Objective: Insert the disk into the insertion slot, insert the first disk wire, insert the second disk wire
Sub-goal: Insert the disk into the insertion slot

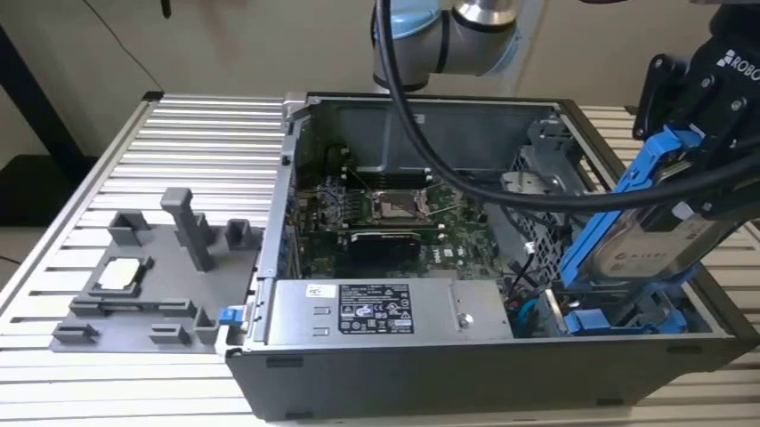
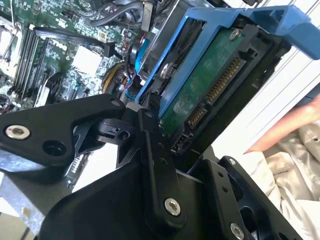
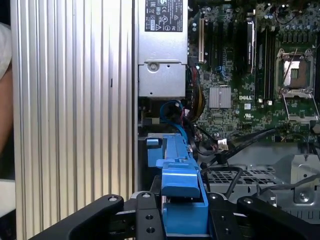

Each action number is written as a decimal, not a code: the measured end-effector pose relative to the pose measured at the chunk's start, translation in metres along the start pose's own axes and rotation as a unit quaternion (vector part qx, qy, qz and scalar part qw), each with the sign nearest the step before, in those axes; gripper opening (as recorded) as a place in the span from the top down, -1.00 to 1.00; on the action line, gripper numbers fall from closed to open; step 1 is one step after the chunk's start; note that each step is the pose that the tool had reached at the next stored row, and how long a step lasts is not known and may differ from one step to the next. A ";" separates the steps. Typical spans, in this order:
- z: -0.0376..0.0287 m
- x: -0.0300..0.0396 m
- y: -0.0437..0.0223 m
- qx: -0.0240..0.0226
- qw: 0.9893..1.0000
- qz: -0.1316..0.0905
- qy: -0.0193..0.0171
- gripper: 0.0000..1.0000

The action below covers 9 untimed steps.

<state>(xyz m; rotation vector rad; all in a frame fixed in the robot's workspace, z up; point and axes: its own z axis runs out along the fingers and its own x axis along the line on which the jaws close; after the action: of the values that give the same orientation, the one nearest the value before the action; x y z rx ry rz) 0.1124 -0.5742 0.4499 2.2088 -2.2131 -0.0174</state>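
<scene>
Here the disk (image 1: 647, 238), in its blue frame, stands upright at the exterior view's right of the open computer case (image 1: 475, 374), its lower end at the insertion slot (image 1: 659, 307). The gripper (image 1: 699, 165), pointing straight down, clamps the frame's upper end; the arm (image 1: 451, 36) hangs overhead.

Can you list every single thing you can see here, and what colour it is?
Table: one, silver, ribbed, under everything.
Computer case: one, dark grey, open, on the table.
Motherboard: one, green, inside the case.
Power supply: one, silver with a label, along the case's near side.
Fixture plate: one, grey, on the table at the exterior view's left.
Chip: one, pale, on the fixture plate.
Disk: one, silver-grey in a blue carrier, upright, lower end inside the case at the exterior view's right.
Robot arm: one, grey and pale blue, above the case.
Gripper: one, black, shut on the disk.
</scene>
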 end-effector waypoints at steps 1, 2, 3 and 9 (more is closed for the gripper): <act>0.0006 0.0000 0.0000 0.000 1.000 0.000 0.000 0.35; 0.0012 0.0000 0.0000 0.000 1.000 0.000 0.000 0.35; 0.0021 0.0000 0.0000 0.000 1.000 0.000 0.000 0.35; 0.0074 0.0000 -0.0006 0.000 1.000 0.000 0.000 0.35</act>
<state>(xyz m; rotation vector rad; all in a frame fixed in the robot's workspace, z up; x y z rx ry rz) 0.1128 -0.5742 0.4425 2.2091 -2.2135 -0.0182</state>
